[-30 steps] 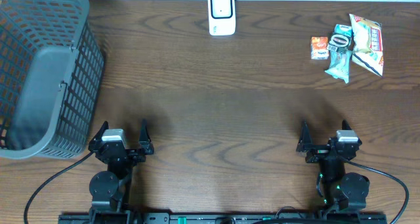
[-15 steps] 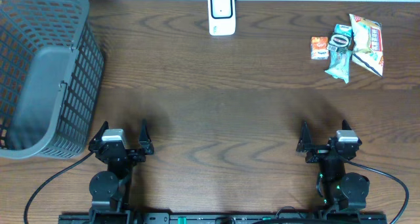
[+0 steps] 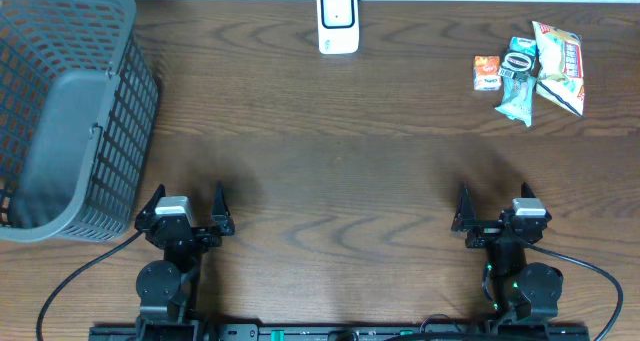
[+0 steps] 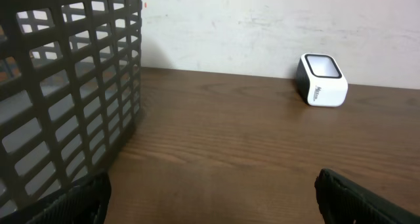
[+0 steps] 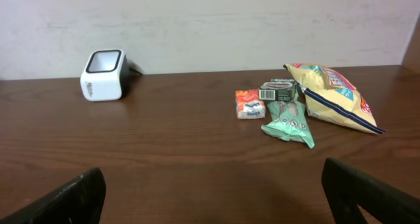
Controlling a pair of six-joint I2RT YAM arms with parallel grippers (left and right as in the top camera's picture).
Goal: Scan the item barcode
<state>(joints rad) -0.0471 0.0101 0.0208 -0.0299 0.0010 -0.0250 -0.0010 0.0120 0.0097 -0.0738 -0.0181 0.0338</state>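
A white barcode scanner (image 3: 338, 21) stands at the table's far edge, also visible as the scanner (image 4: 321, 80) and scanner (image 5: 104, 75). Items lie in a pile at the far right: a small orange packet (image 3: 486, 73), a green-white box (image 3: 519, 57), a mint green wrapper (image 3: 519, 97) and a yellow chip bag (image 3: 558, 65); in the right wrist view the same orange packet (image 5: 249, 104), box (image 5: 278, 90), wrapper (image 5: 289, 122) and chip bag (image 5: 331, 94) show. My left gripper (image 3: 187, 205) and right gripper (image 3: 493, 205) rest open and empty at the near edge, the left one beside the basket.
A dark grey mesh basket (image 3: 62, 106) occupies the far left; its wall (image 4: 65, 86) fills the left of the left wrist view. A pale wall runs behind the table's far edge.
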